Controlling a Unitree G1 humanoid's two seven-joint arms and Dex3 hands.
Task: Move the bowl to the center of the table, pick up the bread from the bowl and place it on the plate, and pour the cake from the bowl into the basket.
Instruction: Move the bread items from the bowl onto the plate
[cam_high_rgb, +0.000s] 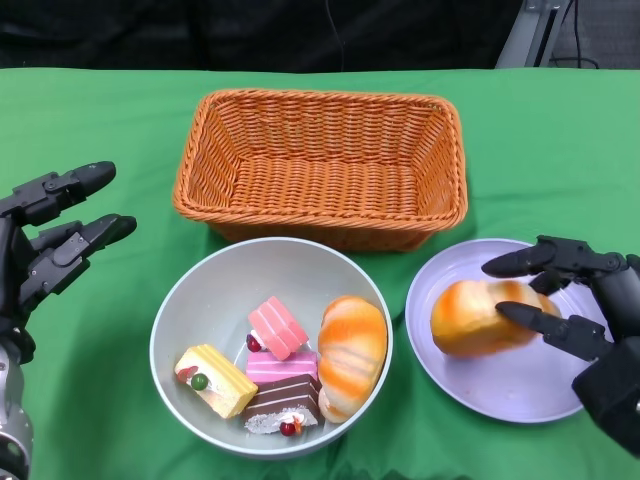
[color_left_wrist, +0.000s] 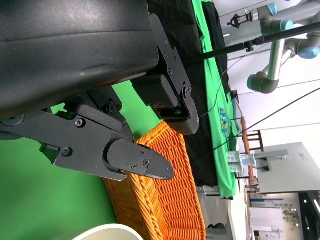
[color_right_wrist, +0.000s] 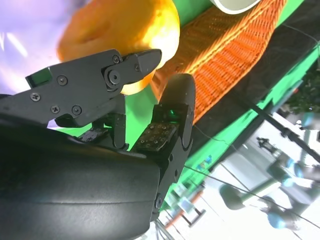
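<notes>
A grey bowl sits at the table's middle, in front of the wicker basket. It holds an orange bread and several cake slices: pink, yellow, chocolate. A second bread is falling onto the lilac plate at the right. My right hand opens over it with fingers spread, one finger lying across the bread and the others apart from it. In the right wrist view that bread shows just beyond my fingers. Left of the bowl, my left hand hangs empty, fingers apart.
Green cloth covers the table. The basket stands just behind the plate and bowl; its wall also shows past my left hand. Beyond the table's far edge are stands and other robot arms.
</notes>
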